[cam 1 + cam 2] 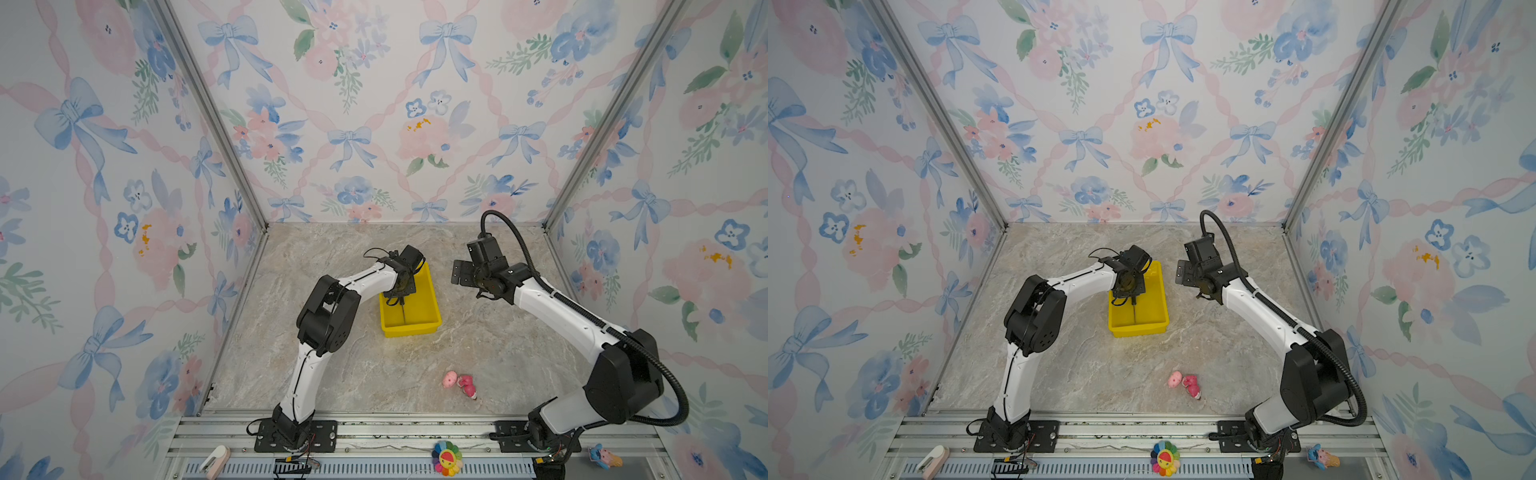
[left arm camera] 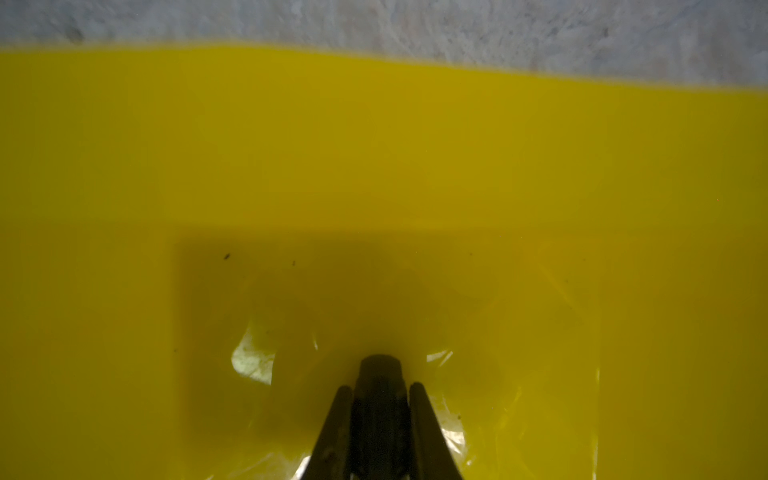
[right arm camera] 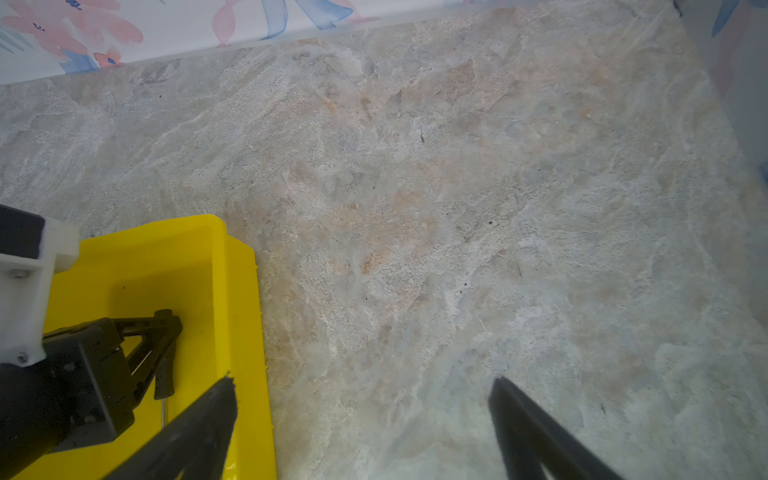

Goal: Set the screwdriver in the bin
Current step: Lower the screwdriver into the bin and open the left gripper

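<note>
Screwdriver inside bin; left tool clamping.

Shows bright yellow on the bin, black on the handle of the screwdriver, beige-grey marble veining on the tabletop, blue bows and pink ribbons and flowers on the wallpaper, pink on the toy.

Top views bright, evenly lit, soft shadows; left wrist view dim, blurred, glare on bin.
</note>
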Available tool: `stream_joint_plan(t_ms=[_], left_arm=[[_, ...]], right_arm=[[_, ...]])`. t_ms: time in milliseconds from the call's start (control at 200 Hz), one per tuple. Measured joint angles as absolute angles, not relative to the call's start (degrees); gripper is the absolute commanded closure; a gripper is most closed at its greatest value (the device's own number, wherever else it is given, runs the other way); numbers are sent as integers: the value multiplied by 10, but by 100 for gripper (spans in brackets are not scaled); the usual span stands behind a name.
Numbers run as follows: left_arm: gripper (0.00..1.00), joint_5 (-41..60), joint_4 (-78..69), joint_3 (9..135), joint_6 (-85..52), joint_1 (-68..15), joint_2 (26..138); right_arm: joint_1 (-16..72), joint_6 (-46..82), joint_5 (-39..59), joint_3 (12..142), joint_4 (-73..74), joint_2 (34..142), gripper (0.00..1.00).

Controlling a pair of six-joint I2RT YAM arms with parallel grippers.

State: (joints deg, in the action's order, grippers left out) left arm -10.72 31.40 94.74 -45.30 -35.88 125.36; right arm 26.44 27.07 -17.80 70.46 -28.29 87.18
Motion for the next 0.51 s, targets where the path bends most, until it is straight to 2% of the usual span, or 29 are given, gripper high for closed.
stream_joint_plan(t_ms=[155,295,505], left_arm=[[68,-107,314,949,-457,-359,1254],[52,-108,314,957,-453,-360,1253],[34,-105,315,959,-445,-360,1227]], right_arm=[[262,271,-183,703,-283,865,3],[262,270,-187,702,-283,855,3],[259,272,-196,702,-284,847,3]])
